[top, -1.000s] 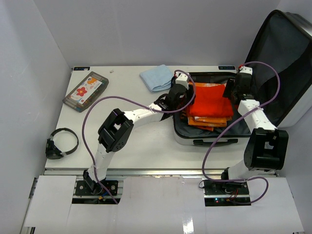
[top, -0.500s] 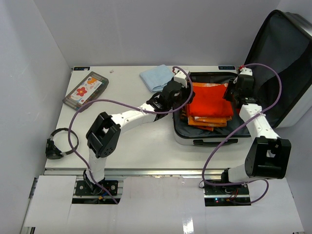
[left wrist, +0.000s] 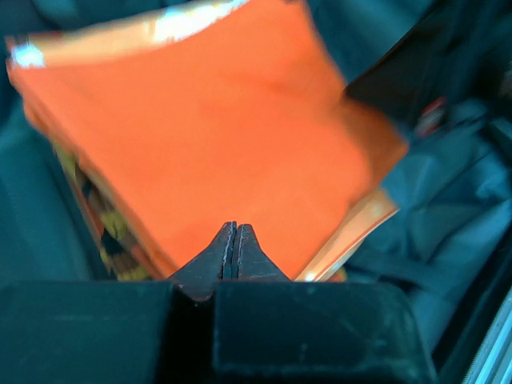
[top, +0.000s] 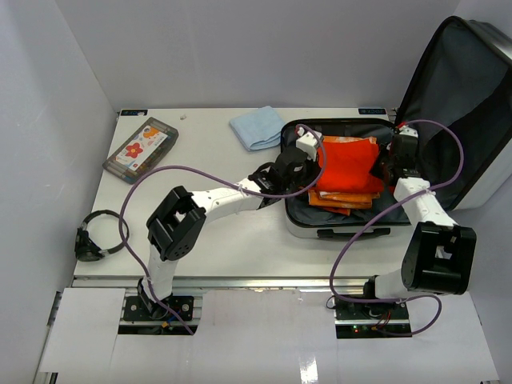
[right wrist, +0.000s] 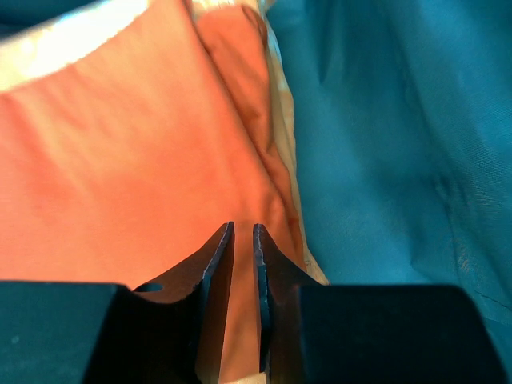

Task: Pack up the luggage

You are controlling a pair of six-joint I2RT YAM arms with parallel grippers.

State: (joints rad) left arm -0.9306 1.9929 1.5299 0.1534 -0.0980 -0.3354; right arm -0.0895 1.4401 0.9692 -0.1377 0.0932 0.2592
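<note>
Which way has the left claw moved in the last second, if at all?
Yes. The left gripper shifted right and nearer, away from the blue cloth, further over the luggage.

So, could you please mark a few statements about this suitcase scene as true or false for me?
1. The suitcase is open, its lid raised. True.
2. The blue cloth lies inside the suitcase. False: it lies on the table beside it.
3. A folded orange cloth is in the suitcase. True.
4. The headphones sit by the table's right edge. False: they sit by its left edge.
5. The left hand is wide open. False: its jaws are shut, at the orange cloth's edge.
</note>
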